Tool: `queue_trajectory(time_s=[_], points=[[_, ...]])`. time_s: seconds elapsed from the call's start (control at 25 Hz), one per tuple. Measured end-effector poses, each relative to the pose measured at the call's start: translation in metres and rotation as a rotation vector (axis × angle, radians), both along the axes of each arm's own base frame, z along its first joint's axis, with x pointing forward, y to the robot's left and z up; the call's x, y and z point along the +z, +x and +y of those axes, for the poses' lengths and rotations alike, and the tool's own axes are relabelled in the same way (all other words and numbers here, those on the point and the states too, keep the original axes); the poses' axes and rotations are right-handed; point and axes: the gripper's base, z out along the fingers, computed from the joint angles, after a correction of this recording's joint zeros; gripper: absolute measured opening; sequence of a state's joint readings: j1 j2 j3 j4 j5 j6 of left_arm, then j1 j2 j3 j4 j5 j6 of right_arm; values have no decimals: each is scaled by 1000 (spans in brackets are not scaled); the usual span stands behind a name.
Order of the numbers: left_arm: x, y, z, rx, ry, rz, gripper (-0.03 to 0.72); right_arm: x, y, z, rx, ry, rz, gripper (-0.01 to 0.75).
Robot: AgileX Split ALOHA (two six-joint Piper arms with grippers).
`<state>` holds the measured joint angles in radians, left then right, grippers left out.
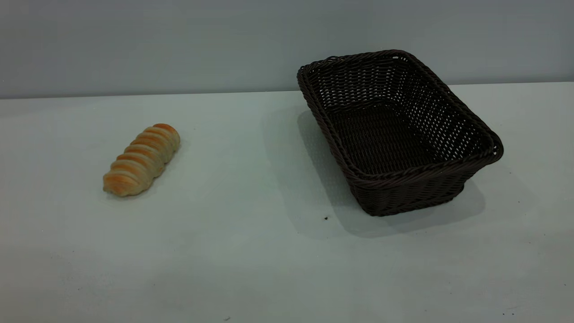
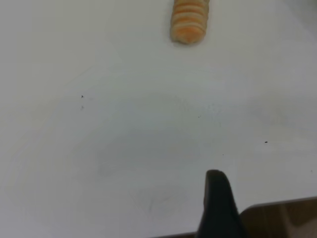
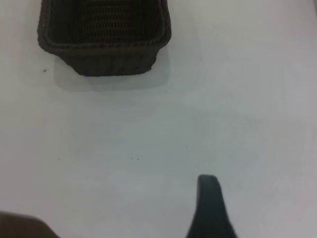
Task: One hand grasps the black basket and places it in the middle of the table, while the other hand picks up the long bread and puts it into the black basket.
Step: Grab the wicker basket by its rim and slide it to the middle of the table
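Note:
The long bread (image 1: pixel 141 159) lies on the table (image 1: pixel 242 188) at the left, golden with pale spiral grooves, its length running from near left to far right. One end of the long bread (image 2: pixel 188 21) shows in the left wrist view, well ahead of my left gripper (image 2: pixel 216 184), which hangs over bare table near the table's edge. The black basket (image 1: pixel 394 130) stands upright and empty at the right. My right gripper (image 3: pixel 208 187) is over bare table, well short of the black basket (image 3: pixel 104 39). Neither gripper appears in the exterior view.
A grey wall (image 1: pixel 179 45) rises behind the table's far edge. The table's near edge, with brown floor (image 2: pixel 282 218) beyond it, shows in the left wrist view. A tiny dark speck (image 1: pixel 326 218) lies in front of the basket.

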<state>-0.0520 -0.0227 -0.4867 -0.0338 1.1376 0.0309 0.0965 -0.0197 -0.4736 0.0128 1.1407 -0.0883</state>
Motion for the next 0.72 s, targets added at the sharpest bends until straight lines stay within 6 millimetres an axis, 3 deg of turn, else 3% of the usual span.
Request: queue_trajectory(time_s=[0.32, 0.48, 0.72], points=[[0, 0, 0, -1, 0, -5, 522, 0, 0, 0, 0, 0, -1, 543], [13, 3, -1, 3, -22, -120, 522, 4, 1, 1, 5, 8, -20, 524], [27, 23, -2, 49, -94, -169, 522, 20, 38, 13, 112, 12, 125, 523]])
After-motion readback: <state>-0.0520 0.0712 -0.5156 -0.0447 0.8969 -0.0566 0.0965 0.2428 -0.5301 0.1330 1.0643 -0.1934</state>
